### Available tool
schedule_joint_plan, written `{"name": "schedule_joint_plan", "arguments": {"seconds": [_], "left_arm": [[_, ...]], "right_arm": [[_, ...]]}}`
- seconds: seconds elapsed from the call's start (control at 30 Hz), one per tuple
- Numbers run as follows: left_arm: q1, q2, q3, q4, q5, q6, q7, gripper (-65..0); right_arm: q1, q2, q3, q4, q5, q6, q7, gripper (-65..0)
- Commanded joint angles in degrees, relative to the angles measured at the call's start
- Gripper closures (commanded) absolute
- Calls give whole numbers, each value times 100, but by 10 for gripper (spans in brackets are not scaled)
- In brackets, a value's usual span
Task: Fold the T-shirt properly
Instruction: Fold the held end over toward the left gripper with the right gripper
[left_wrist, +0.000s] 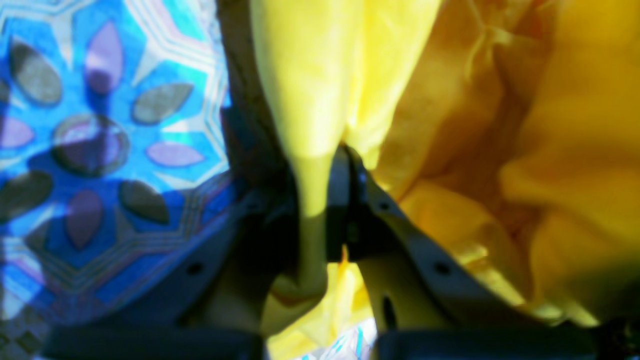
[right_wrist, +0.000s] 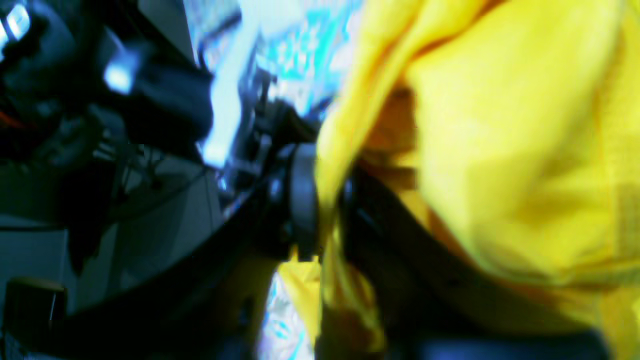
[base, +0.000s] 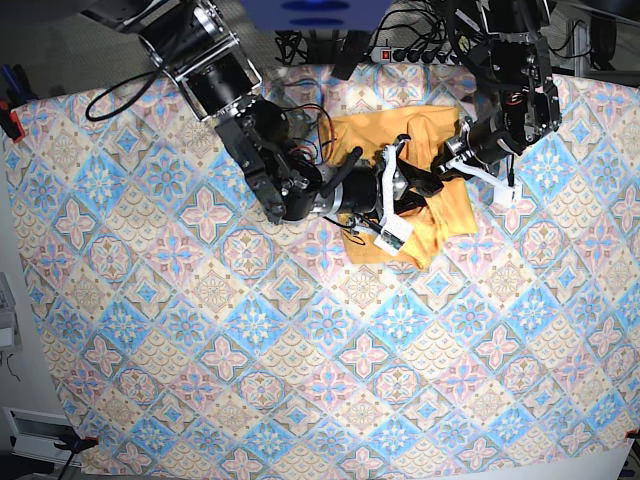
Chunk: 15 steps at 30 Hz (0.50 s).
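Yellow cloth fills both wrist views right up against the lenses: the T-shirt (base: 432, 190) lies bunched on the far half of the tablecloth (base: 250, 350), toward the right in the base view, with both arms reaching into it from either side.

From the left wrist camera, the left gripper (left_wrist: 327, 200) has its dark fingers (left_wrist: 350, 200) drawn together on a narrow pinched fold of the T-shirt (left_wrist: 310, 125), which rises in a tight strip from between them; more of the shirt sits crumpled in orange-yellow folds to the right, and the blue flower-patterned tablecloth (left_wrist: 100, 150) shows on the left.

From the right wrist camera, which is badly blurred, the right gripper (right_wrist: 327, 200) has a strip of the T-shirt (right_wrist: 500, 150) running between its fingers (right_wrist: 302, 200). The jaws look close around the cloth, but whether they clamp it or stand slightly apart cannot be told. Beyond it sits a blurred dark arm body and a patch of bright tablecloth (right_wrist: 300, 55)
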Motion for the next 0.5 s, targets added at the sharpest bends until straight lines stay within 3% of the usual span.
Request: {"name": "schedule_joint_plan", "arguments": {"seconds": [0.0, 0.1, 0.17, 0.33, 0.47], "left_arm": [[-18, -21, -12, 56, -32, -19, -52, 0], [-18, -21, -12, 56, -32, -19, -52, 0], [-18, -21, -21, 56, -32, -19, -52, 0], [-18, -56, -39, 56, -32, -19, -52, 0], [26, -65, -39, 56, -32, -19, -52, 0]], "right_arm": [[98, -69, 12, 108, 117, 78, 131, -163], [98, -69, 21, 117, 126, 78, 139, -258], [89, -69, 152, 126, 126, 78, 139, -283], [72, -16, 522, 600, 117, 78, 104, -283], [45, 511, 944, 1110, 143, 78, 87, -241]]}}
